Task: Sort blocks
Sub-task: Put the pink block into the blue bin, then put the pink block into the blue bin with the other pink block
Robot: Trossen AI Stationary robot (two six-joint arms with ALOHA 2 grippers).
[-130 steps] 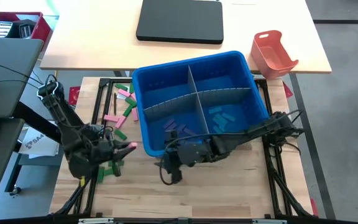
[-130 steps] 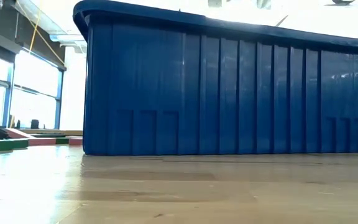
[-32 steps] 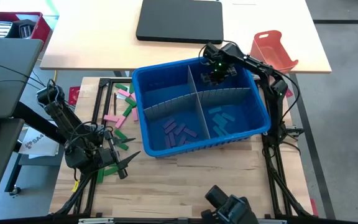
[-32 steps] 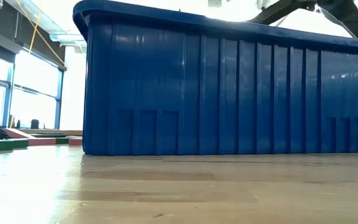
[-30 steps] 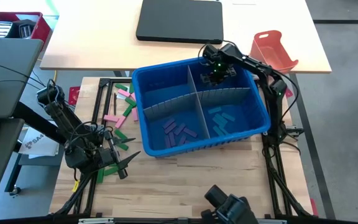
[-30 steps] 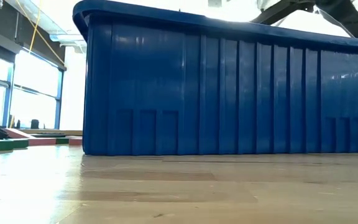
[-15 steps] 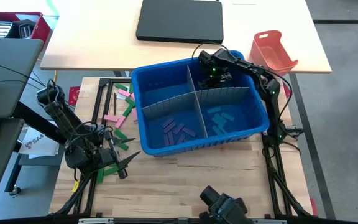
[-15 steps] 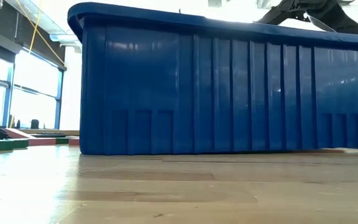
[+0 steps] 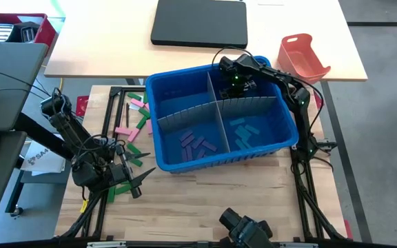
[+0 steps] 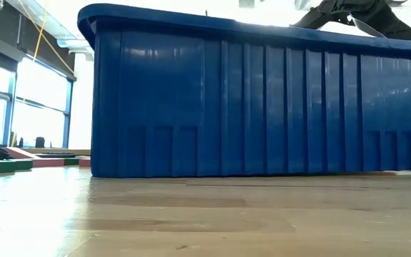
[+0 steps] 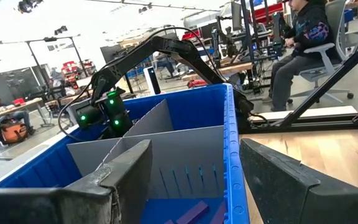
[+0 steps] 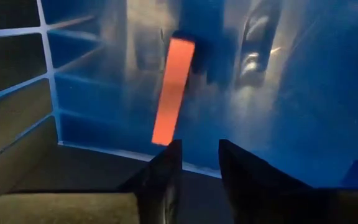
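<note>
While the right tool (image 9: 234, 81) hung inside the blue bin's (image 9: 185, 86) far right compartment, its fingers (image 12: 164, 168) stood slightly parted, nothing between them. One orange-pink block (image 12: 173, 90) lay on the bin floor just ahead of the fingertips, long axis pointing away from them. Left tool (image 9: 138, 180): spread wide, empty, over the wooden surface (image 9: 205, 196) beside loose green and pink blocks (image 9: 134, 118). No legible writing.

Pale desk (image 9: 116, 41), tall windows (image 10: 41, 107), seated person (image 11: 300, 43)
</note>
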